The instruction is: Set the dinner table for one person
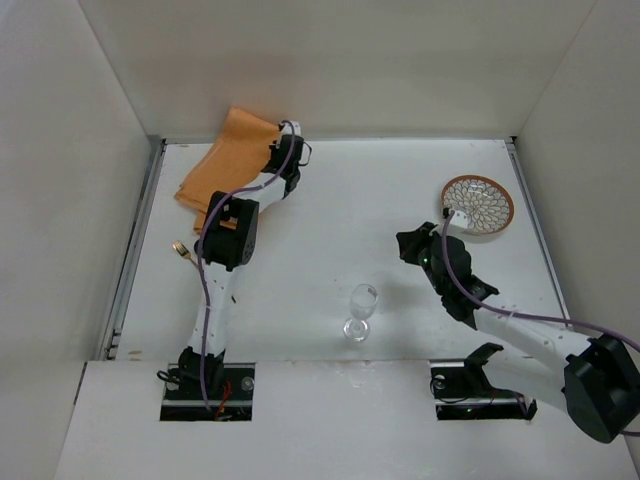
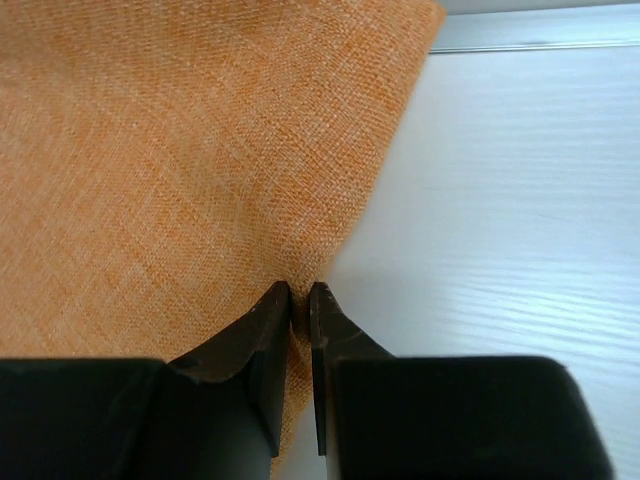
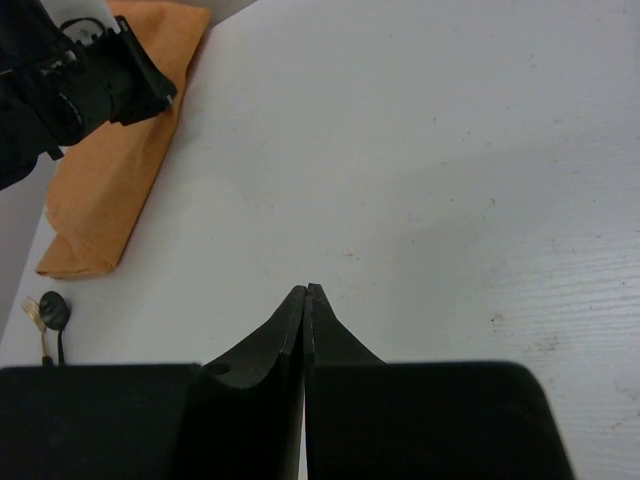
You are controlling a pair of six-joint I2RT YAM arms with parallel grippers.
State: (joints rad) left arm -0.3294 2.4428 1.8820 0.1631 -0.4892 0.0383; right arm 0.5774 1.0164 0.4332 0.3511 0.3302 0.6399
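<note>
The dinner table (image 1: pixel 350 200) is a large white surface edged by white walls. A folded orange cloth (image 1: pixel 225 160) lies at its far left corner. My left gripper (image 1: pixel 290 168) is at the cloth's right edge. In the left wrist view the gripper (image 2: pixel 299 292) is shut on the edge of the cloth (image 2: pixel 180 150), with the fabric pinched between the jaws. My right gripper (image 1: pixel 408 245) hovers over the table right of centre. In the right wrist view it (image 3: pixel 306 290) is shut and empty above bare table.
A round patterned plate (image 1: pixel 478 204) with a brown rim lies at the far right. A clear wine glass (image 1: pixel 360 312) stands near the front centre. A gold piece of cutlery (image 1: pixel 182 250) lies at the left edge and also shows in the right wrist view (image 3: pixel 45 315).
</note>
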